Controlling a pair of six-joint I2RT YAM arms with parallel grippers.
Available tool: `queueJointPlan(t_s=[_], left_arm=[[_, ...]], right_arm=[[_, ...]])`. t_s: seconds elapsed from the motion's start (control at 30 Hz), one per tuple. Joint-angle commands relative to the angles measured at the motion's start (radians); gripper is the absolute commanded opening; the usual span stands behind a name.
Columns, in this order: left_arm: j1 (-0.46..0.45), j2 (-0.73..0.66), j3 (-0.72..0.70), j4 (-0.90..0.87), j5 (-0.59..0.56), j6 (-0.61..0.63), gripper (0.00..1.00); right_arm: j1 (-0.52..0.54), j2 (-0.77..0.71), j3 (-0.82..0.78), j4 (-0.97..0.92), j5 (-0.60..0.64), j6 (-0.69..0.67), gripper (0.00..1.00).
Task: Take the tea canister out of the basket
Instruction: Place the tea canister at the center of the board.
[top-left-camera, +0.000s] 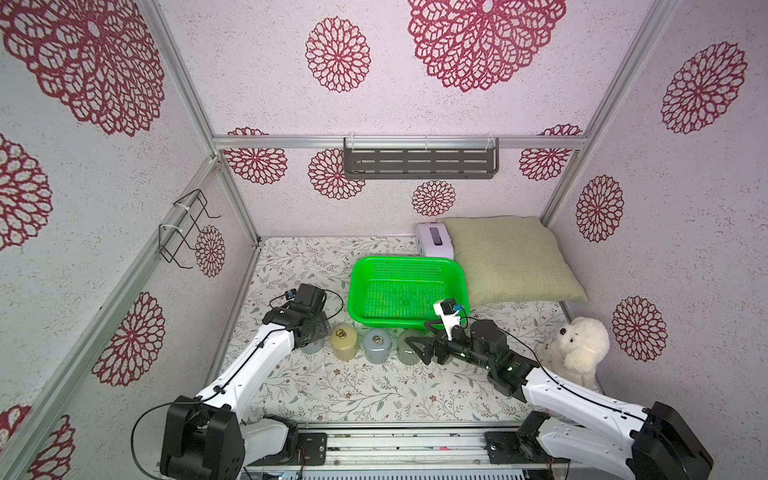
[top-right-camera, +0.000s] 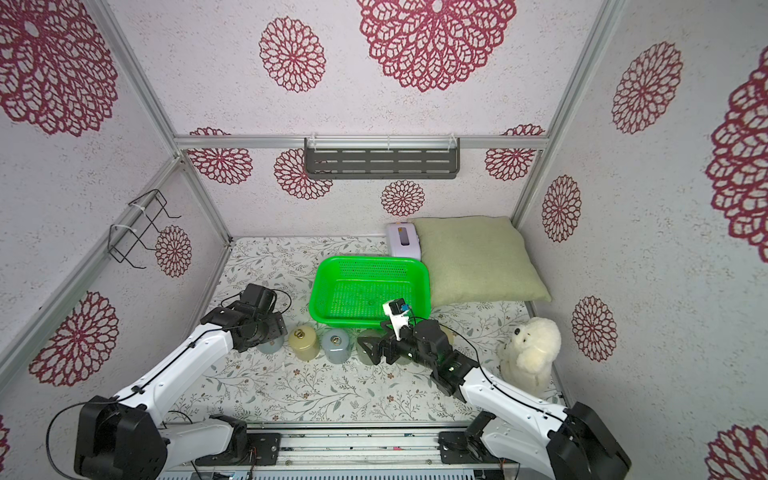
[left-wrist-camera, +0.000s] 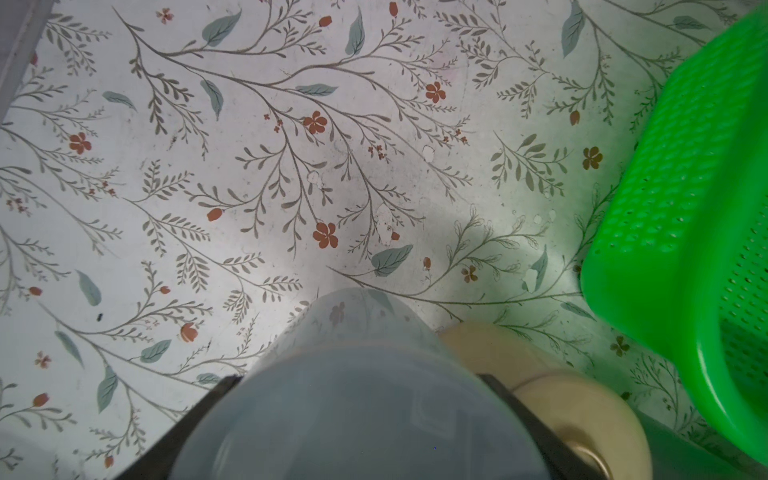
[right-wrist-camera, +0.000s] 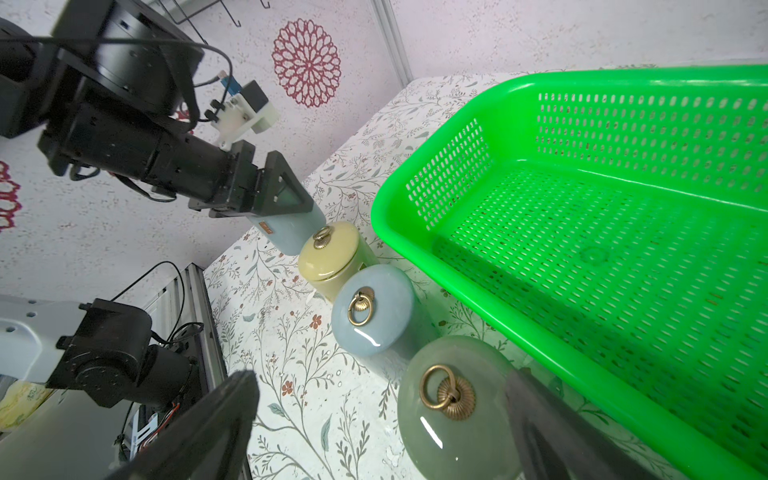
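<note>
Basket (top-left-camera: 403, 259) empty: I saw no canister inside. Row of tea canisters (top-left-camera: 376, 345) stood on table (top-left-camera: 332, 386), just in front of basket. Left gripper (left-wrist-camera: 357, 386) clamped on pale blue canister (right-wrist-camera: 291, 232) at row's left end. Right gripper (right-wrist-camera: 380, 378), jaws apart, straddled grey-green canister (right-wrist-camera: 453, 411) fourth from left. Judged removal done; only release and retreat left.
</note>
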Motion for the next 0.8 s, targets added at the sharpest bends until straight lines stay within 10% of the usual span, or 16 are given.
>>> queueJointPlan(t_s=[0.0, 0.77], left_arm=[[0.015, 0.011, -0.008, 0.111, -0.014, -0.030, 0.78], [0.059, 0.123, -0.115, 0.226, 0.037, -0.049, 0.87]], right_arm=[[0.008, -0.003, 0.041, 0.023, 0.021, -0.025, 0.99], [0.009, 0.008, 0.042, 0.018, 0.042, -0.031, 0.99]])
